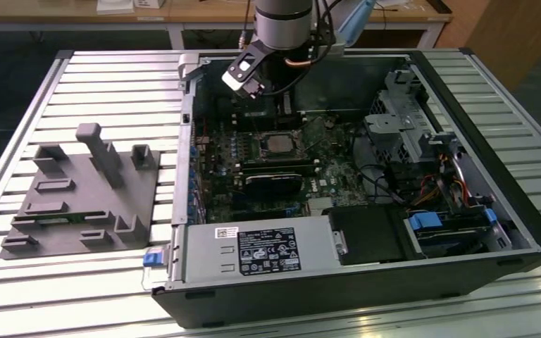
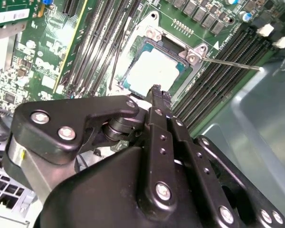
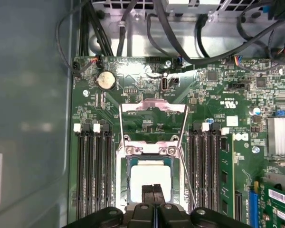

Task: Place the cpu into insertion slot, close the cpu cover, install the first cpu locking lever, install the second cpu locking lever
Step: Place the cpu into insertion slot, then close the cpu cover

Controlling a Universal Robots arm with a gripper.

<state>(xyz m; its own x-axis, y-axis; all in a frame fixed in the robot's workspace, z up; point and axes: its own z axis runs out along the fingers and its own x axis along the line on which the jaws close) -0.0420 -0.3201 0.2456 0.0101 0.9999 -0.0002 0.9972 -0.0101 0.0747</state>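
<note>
The cpu (image 3: 151,176) lies flat in the insertion slot (image 3: 126,164), its pale metal top showing in both wrist views (image 2: 154,71). Beyond the socket the cpu cover (image 3: 152,107) stands flipped open as a thin silvery frame. A thin locking lever (image 3: 189,187) sticks out beside the socket, and it also shows as a rod (image 2: 230,63) in the second wrist view. My gripper (image 3: 153,191) hovers just above the cpu's near edge, fingers pressed together and holding nothing. In the exterior view the gripper (image 1: 253,89) hangs over the back of the case, above the socket (image 1: 277,143).
Long black memory slots (image 3: 92,175) flank the socket on both sides. Cables (image 3: 133,28) run along the board's edge. A grey power-supply box (image 1: 251,250) and drive bays (image 1: 439,225) fill the case's front. A grey fixture block (image 1: 78,201) sits on the slatted table at the exterior view's left.
</note>
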